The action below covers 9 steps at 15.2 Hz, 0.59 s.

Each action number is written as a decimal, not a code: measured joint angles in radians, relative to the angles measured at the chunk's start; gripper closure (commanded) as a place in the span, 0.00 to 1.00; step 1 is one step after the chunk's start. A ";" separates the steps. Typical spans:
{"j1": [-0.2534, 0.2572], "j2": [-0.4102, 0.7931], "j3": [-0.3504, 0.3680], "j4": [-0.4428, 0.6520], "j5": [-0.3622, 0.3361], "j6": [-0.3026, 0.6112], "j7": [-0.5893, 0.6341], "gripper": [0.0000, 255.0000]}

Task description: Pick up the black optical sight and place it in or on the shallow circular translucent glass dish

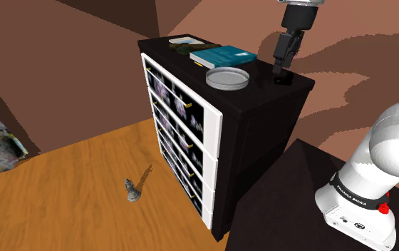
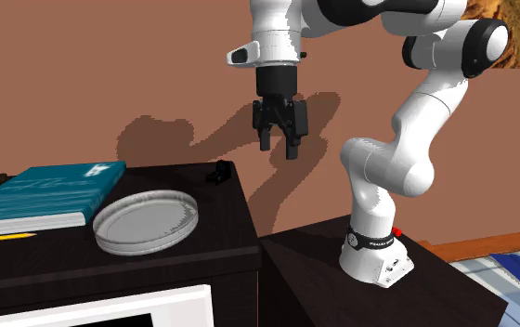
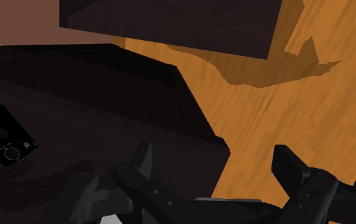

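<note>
Approach step. Claw [image 2: 279, 147] open, empty, hovering higher than sight [image 2: 219, 173] but off to its side. Sight sits on dresser [image 2: 223, 234] top near back edge, to second exterior view's right of dish [image 2: 147, 221], apart from it. Next move likely: move over it, descend, straddle sight, close.

What you cannot make out

In the shoulder view the black optical sight [image 1: 283, 80] is a small dark lump on the dark drawer chest [image 1: 262, 121], so you cannot read its shape or facing. The arm [image 1: 397, 142] runs off that view's edges between base and hand. The teal book [image 2: 45, 190] is cut by the second exterior view's left edge. The small grey thing [image 1: 132, 190] on the floor [image 1: 70, 207] is too small to name.
</note>
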 measured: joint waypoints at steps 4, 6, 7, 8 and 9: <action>-0.014 0.003 -0.036 -0.018 -0.038 0.021 -0.056 0.00; -0.031 0.019 -0.076 -0.032 -0.077 0.051 -0.114 0.00; -0.039 0.023 -0.095 -0.042 -0.096 0.065 -0.143 0.00; -0.045 0.029 -0.110 -0.050 -0.113 0.081 -0.167 0.00; -0.052 0.033 -0.128 -0.053 -0.130 0.090 -0.193 0.00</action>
